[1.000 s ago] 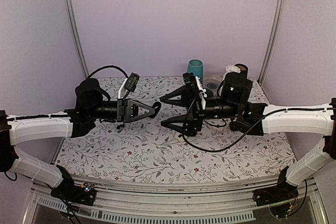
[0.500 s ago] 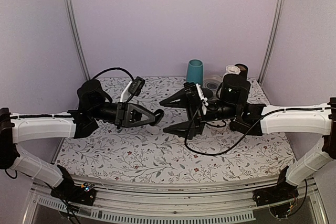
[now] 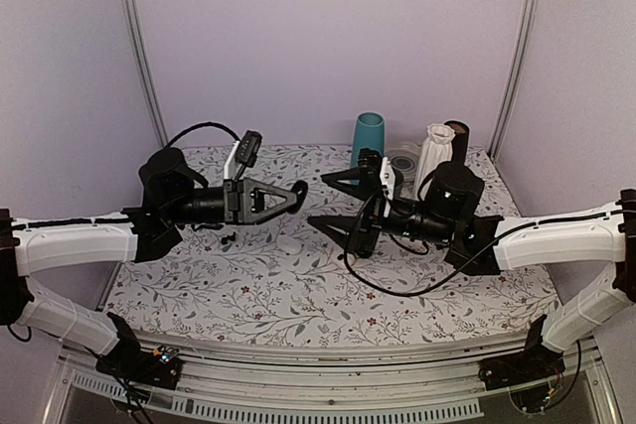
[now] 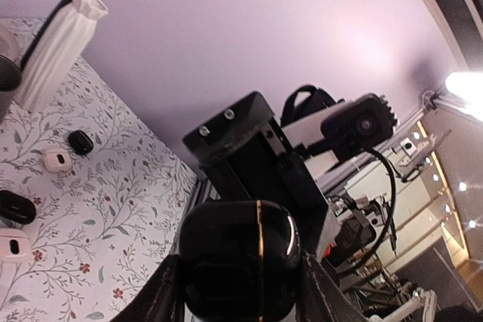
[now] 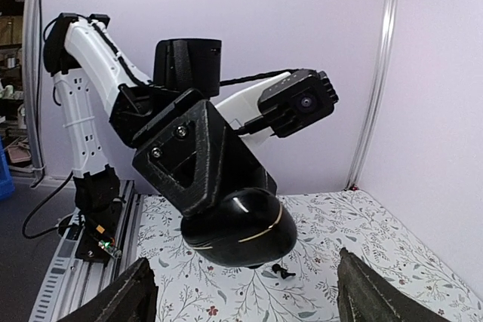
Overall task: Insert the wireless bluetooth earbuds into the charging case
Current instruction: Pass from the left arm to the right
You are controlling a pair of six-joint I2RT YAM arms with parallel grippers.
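A glossy black charging case (image 4: 235, 256) with a thin gold seam is closed and held off the table, with my left gripper (image 4: 241, 277) shut on it. In the top view the left gripper (image 3: 297, 190) hovers mid-table, pointing right. My right gripper (image 3: 325, 200) faces it a short gap away with its jaws wide open and nothing between them. From the right wrist the case (image 5: 240, 228) hangs ahead of the open right gripper (image 5: 249, 301). Two tiny dark earbuds lie close together on the cloth.
At the back stand a teal cup (image 3: 369, 139), a white ribbed vase (image 3: 433, 154), a dark cylinder (image 3: 458, 134) and a clear roll (image 3: 404, 159). Small black (image 4: 79, 141) and white (image 4: 56, 160) pebble-shaped cases lie on the floral cloth near the vase (image 4: 56, 50).
The right arm has drawn back toward the near right and lowered, uncovering the white vase. The left gripper lifted slightly with the case. The right jaws narrowed a little.
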